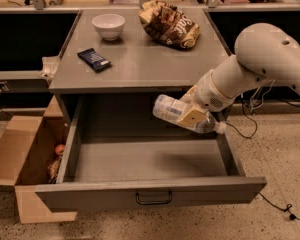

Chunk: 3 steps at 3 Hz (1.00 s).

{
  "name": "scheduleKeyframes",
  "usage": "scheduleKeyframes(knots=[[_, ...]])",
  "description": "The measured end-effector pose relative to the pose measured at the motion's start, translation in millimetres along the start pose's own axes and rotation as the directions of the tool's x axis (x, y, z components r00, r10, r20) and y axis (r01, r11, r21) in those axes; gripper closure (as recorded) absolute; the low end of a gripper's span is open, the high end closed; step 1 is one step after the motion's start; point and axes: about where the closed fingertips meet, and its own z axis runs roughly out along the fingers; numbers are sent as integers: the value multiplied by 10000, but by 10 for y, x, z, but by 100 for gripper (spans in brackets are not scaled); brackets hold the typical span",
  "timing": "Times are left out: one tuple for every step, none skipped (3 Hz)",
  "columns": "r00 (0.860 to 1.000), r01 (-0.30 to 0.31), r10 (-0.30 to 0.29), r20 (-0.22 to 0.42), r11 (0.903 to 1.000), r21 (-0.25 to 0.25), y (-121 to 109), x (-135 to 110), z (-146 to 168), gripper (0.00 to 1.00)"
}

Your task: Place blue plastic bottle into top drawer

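Clear blue plastic bottle [166, 109] pinched sideways in the end effector [191, 116], centre-right of frame, hanging above the right half of the open top drawer [90, 197]. Probably best to come down low, dodge the right wall, release near the floor.

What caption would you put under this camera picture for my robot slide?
The gripper holds the blue plastic bottle sideways over the open top drawer, toward its right side.
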Motion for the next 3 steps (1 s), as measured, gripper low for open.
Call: scheduleKeyframes(knots=[[10000, 1, -1, 0, 10000, -1, 0, 0, 0, 100], [9982, 507, -533, -263, 9945, -917, 114, 146, 344, 100], [9917, 1254, -1288, -51, 9732, -1928, 297, 346, 734, 100]])
